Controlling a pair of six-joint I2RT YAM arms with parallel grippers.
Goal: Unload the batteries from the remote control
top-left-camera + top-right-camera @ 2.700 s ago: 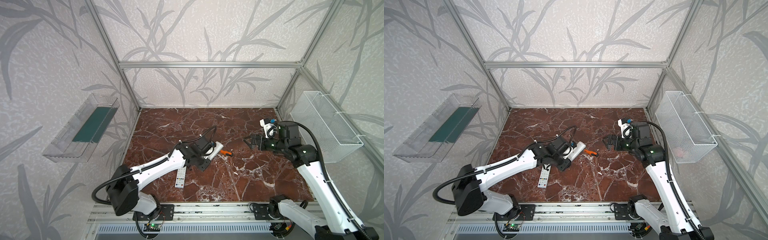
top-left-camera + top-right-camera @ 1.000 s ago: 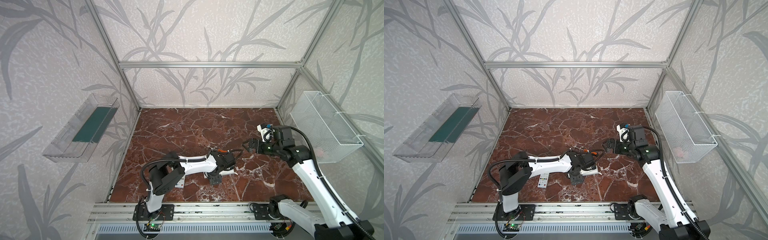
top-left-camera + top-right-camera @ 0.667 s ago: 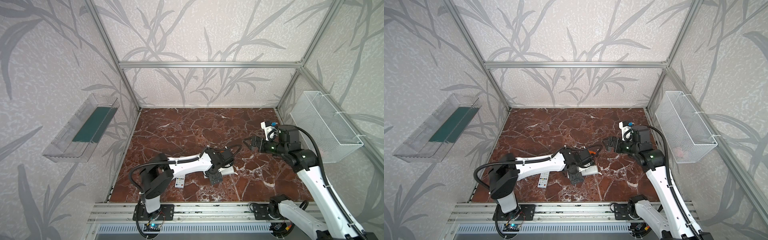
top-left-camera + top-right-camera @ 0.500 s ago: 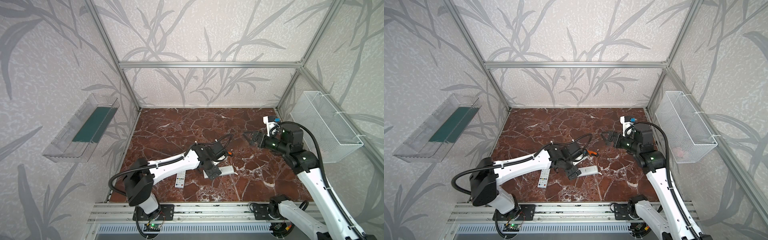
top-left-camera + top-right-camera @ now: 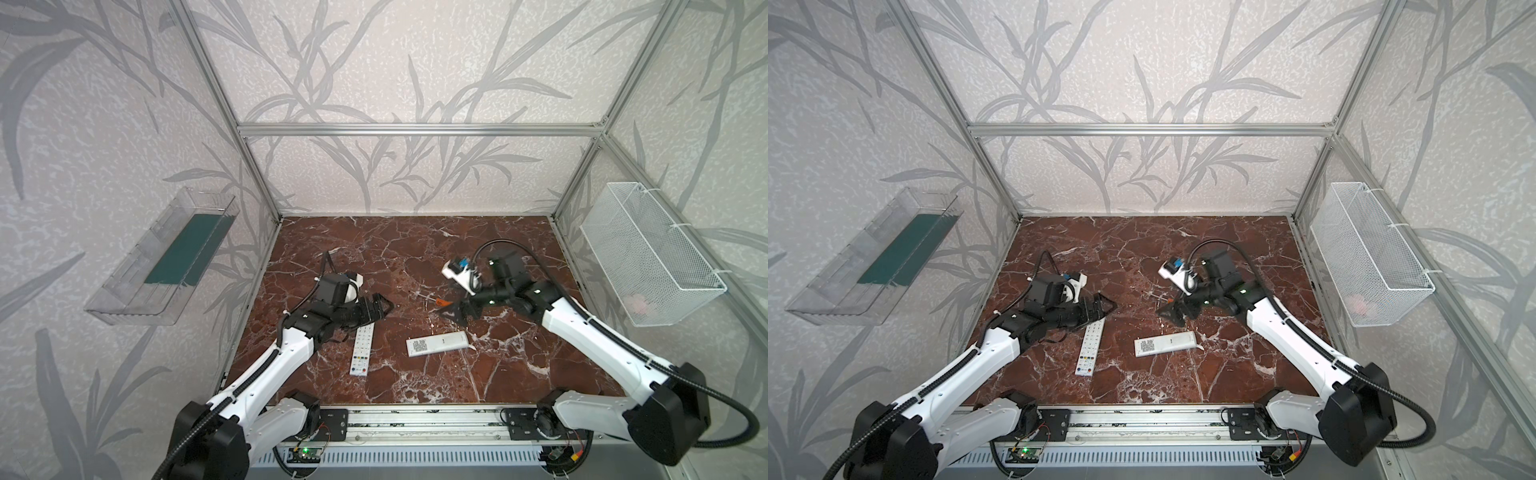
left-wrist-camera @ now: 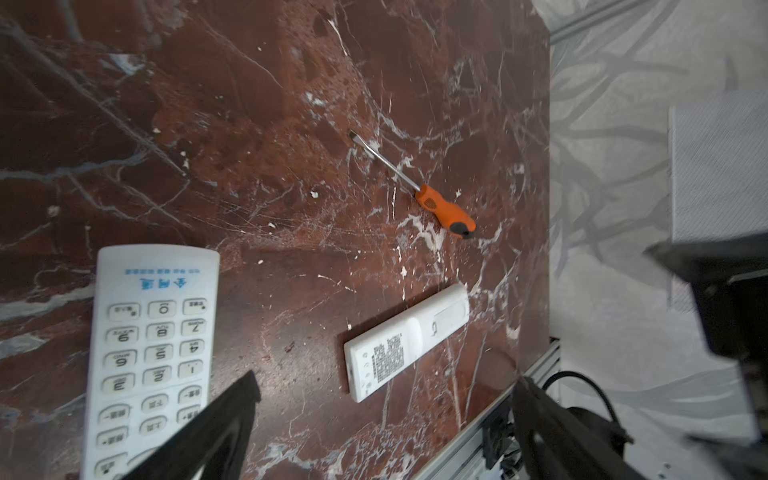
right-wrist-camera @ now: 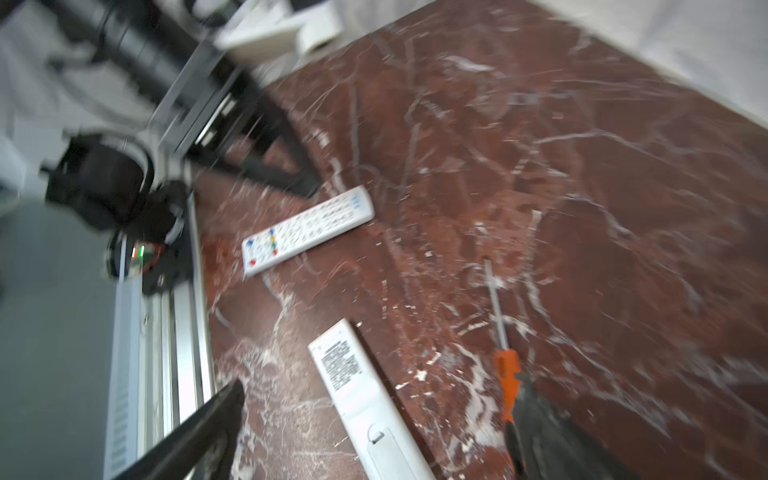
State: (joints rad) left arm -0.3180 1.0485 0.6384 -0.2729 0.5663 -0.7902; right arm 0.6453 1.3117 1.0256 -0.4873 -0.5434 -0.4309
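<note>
Two white remotes lie on the marble table. One lies face down [image 5: 436,344] [image 5: 1165,344] [image 6: 407,340] [image 7: 357,382], label up, with its battery cover [image 7: 390,453] in place. The other lies buttons up [image 5: 361,349] [image 5: 1090,347] [image 6: 153,345] [image 7: 307,230]. The batteries are hidden. My left gripper [image 5: 380,309] [image 5: 1104,309] [image 6: 386,384] hangs open and empty over the far end of the buttoned remote. My right gripper [image 5: 457,311] [image 5: 1169,311] [image 7: 380,390] is open and empty, just behind the face-down remote and beside the screwdriver handle.
An orange-handled screwdriver [image 5: 438,300] [image 5: 1163,298] [image 6: 444,208] [image 7: 507,365] lies behind the face-down remote. A white wire basket [image 5: 648,257] hangs on the right wall and a clear tray [image 5: 166,257] on the left wall. A metal rail [image 5: 415,419] borders the table's front edge.
My left gripper let go of the face-down remote at the front middle and drew back to the left. My right gripper came down and left, close to the screwdriver handle.
</note>
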